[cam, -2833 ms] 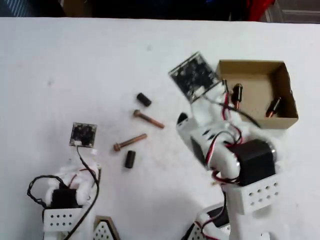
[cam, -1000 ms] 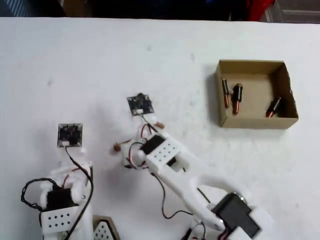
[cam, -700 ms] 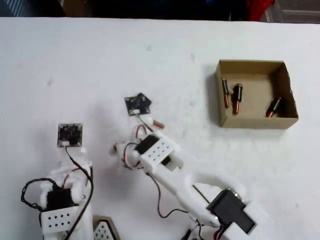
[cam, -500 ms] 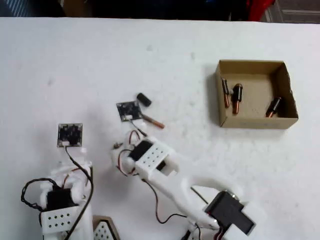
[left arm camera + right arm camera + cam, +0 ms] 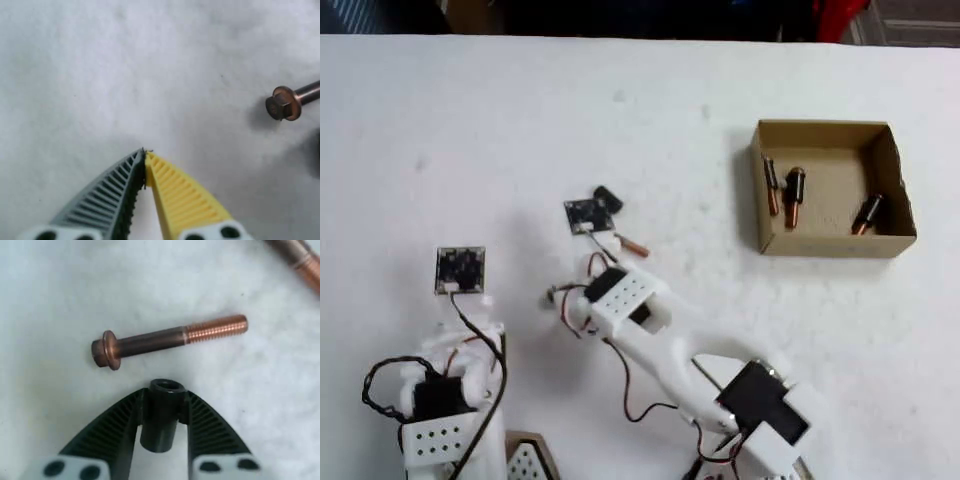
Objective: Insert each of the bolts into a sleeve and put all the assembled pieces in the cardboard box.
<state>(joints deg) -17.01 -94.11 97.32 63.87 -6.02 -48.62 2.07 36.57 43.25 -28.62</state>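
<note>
the right jaws are closed on a short black sleeve [image 5: 161,415], their ribbed black inner faces pinching its sides. this leaves its round bore open at the far end, probably so that a bolt can be pushed in without the jaws blocking it. whether the sleeve rests on the surface [image 5: 520,100] or hangs just above it cannot be told.

just beyond the bore lies a bolt [image 5: 167,340], flat and crosswise to the sleeve. its shank faces the opening rather than its tip, so the 2 are not yet lined up. the bolt is copper-coloured metal with a flanged hex head, a smooth neck and a threaded end. a second bolt [image 5: 300,262] of the same kind lies farther off.

the left jaws, 1 grey and 1 yellow and both toothed, meet at their tips with nothing between them. they rest low over the surface near what looks like the first bolt's head. they would have to open before they could steady that bolt.

from above, the right arm [image 5: 650,330] stretches across toward the middle. a loose sleeve [image 5: 608,198] lies past its wrist.

well apart to the side stands the cardboard box [image 5: 830,243], open-topped with thin brown walls, which keeps it clear of the working patch. 3 assembled pieces [image 5: 793,195] already lie inside it, so 2 pairs seem to remain. the surface is pale and slightly mottled.
</note>
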